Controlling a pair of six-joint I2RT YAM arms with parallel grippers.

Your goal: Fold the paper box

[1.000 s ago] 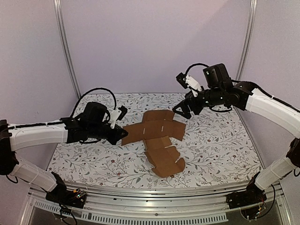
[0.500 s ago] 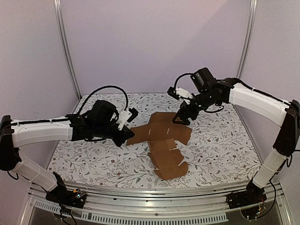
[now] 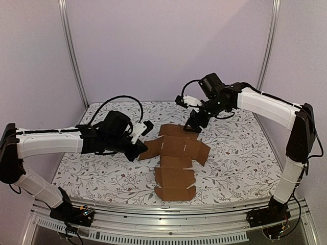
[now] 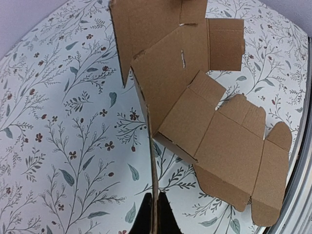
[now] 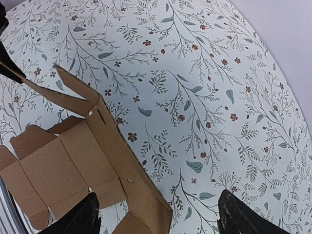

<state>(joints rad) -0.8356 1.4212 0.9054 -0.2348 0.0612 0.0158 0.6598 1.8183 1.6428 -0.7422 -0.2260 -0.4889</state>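
Cardboard paper box (image 3: pixel 176 158) lies spread open on the desk (image 3: pixel 240 153). I see my left tool (image 4: pixel 153 219) pinching its left flap edge, and my right tool (image 5: pixel 163 217) stands wide over its far right corner.

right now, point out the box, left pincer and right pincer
box (image 3: pixel 176 146), top view, middle panel
left pincer (image 4: pixel 155 202), left wrist view, between fingertips
right pincer (image 5: pixel 160 204), right wrist view, between fingertips

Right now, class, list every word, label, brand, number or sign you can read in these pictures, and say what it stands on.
No text can be read.
The paper box: plain brown cardboard, no print.
The tablecloth: floral pattern only, no words.
The arms: any marking is too small to tell.
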